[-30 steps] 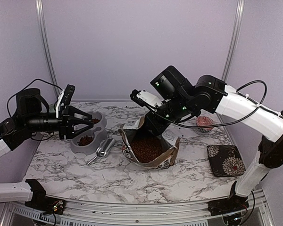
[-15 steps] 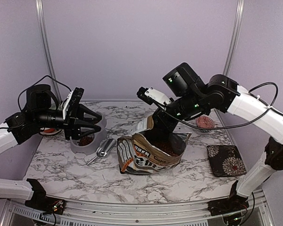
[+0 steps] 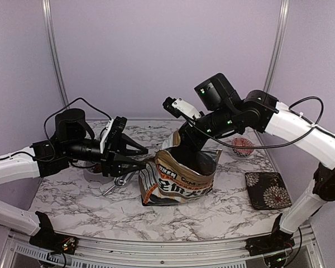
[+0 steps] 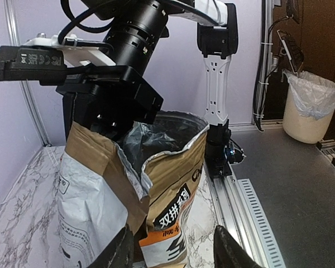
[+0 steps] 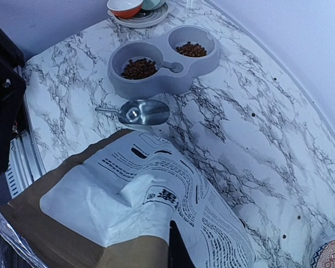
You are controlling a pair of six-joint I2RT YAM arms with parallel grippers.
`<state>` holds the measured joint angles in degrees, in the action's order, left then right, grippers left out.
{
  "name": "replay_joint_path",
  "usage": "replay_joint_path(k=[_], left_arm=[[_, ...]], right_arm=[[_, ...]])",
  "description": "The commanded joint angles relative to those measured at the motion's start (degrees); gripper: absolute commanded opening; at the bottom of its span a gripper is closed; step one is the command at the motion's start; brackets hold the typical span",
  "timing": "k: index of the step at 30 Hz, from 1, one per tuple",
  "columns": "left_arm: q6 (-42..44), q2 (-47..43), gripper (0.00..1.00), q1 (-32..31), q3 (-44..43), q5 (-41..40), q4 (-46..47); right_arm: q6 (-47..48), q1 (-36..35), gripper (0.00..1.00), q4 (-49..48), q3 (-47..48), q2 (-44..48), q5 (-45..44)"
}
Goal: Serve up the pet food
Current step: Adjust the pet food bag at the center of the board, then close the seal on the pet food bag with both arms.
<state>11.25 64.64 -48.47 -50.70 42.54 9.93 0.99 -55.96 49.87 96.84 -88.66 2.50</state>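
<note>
top cam: sitting high behind my bases, looking down and forward over the whole marble table (image 3: 223,209), far off | left wrist cam: looking level past my left fingertips (image 4: 123,252), very close on the bag (image 4: 173,195) | right wrist cam: looking steeply down over the bag at table, dish (image 5: 162,84), scoop (image 5: 142,110) | all three are sharing bag and table

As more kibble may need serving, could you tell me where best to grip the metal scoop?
Probably by its thin handle, from above: the scoop lies flat on the table between the grey feeder and the bag, and the handle sticks out free, whereas the rest is wide and rounded.
</note>
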Motion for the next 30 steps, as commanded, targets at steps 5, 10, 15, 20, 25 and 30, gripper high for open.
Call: replay_joint_path(k=[5, 10, 15, 20, 25, 30], left_arm=[[-4.8, 5.4, 0.42, -2.9, -3.0, -8.6, 7.2], [-6.7, 6.0, 0.39, -3.7, -2.1, -15.1, 10.1], [-5.7, 6.1, 0.38, -3.9, -1.5, -15.3, 12.0], [-2.9, 7.5, 0.31, -4.2, -1.2, -13.4, 12.1], [-2.9, 8.6, 0.25, -4.4, -1.6, -12.3, 12.2], [-3.2, 8.8, 0.17, -4.9, -1.6, -12.7, 12.9]], right_arm=[[1.5, 0.8, 0.00, -14.0, 4.5, 0.0, -0.7], [1.6, 0.9, 0.00, -14.1, 4.1, 0.1, -0.7], [1.5, 0.9, 0.00, -14.2, 3.6, 0.3, -0.6], [1.3, 0.9, 0.00, -14.3, 3.3, 0.6, -1.3], [0.9, 1.0, 0.00, -14.9, 2.7, 1.6, -2.0], [0.5, 1.1, 0.00, -15.1, 2.0, 1.9, -2.8]])
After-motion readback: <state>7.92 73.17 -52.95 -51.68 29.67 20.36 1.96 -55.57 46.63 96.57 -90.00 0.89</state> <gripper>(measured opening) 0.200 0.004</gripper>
